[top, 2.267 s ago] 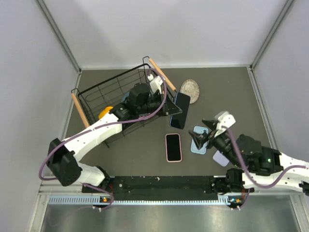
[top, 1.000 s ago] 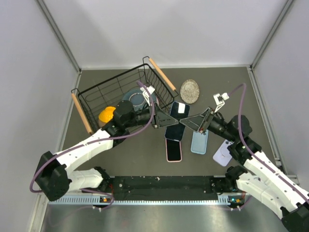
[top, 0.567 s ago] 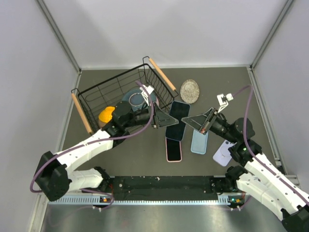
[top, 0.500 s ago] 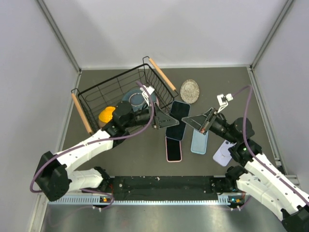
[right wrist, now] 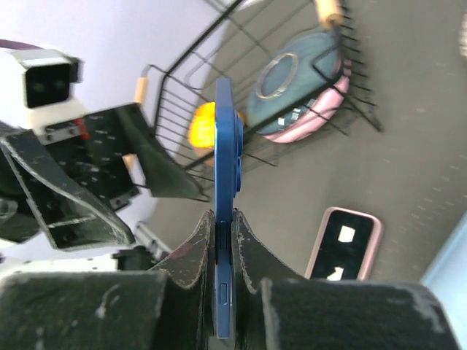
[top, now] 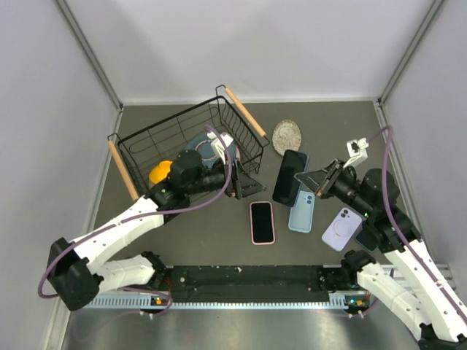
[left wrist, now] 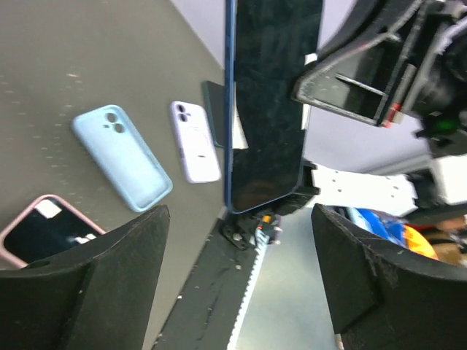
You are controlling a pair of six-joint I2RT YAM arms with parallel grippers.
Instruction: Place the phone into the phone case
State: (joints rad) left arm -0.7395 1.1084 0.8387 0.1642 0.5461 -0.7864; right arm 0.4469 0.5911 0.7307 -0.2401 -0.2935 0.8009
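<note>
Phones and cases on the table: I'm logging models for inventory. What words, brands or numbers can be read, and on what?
No text can be read anywhere.
The blue phone in the right gripper, the pink-cased phone, the light blue case and the lavender case show no legible text; the lavender case bears only a plain ring.

Two phones: the blue phone (top: 290,177) and the pink-cased phone (top: 262,222). Three empty cases: the light blue case (top: 302,210), the lavender case (top: 341,228) and the dark green case. One basket (top: 146,142), one dish (top: 287,136) outside it.
</note>
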